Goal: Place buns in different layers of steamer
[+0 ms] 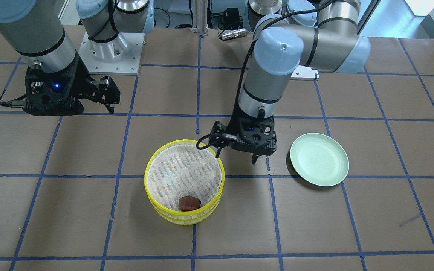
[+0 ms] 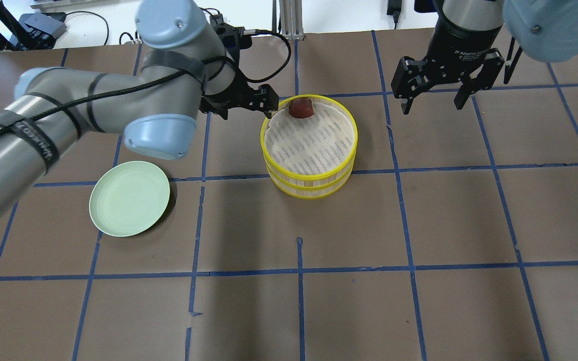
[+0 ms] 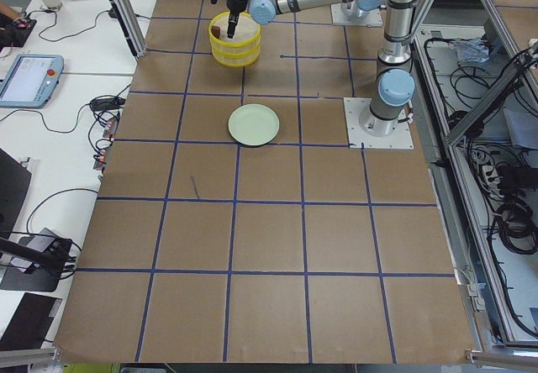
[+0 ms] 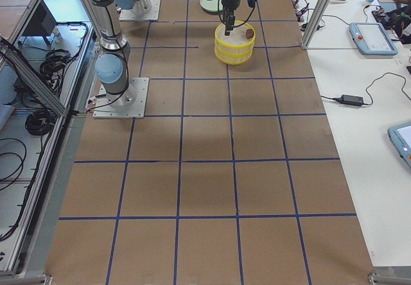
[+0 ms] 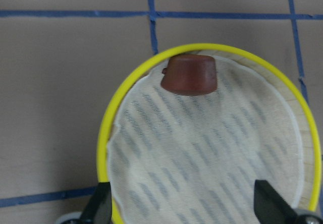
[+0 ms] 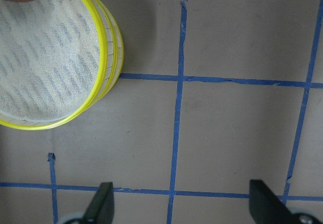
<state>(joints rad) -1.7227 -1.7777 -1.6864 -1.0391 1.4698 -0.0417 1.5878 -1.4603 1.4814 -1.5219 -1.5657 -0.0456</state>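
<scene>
- Now, the dark reddish-brown blocky toy bun lies in the top tray of the stacked yellow-rimmed round steamer, against the rim at 12 o'clock in the overhead view.
- White bun not visible; possibly in the lower tray, cannot tell.
- Left gripper: jaws apart, empty, just off the rim at 10 o'clock, the nearer arm. In its wrist view the bun is at 12 o'clock, long axis crosswise.
- Right gripper: jaws apart, empty, at 2 o'clock, well apart.
- Brown papered table with a blue tape grid; pale green round plate at 8 o'clock, well apart.
</scene>
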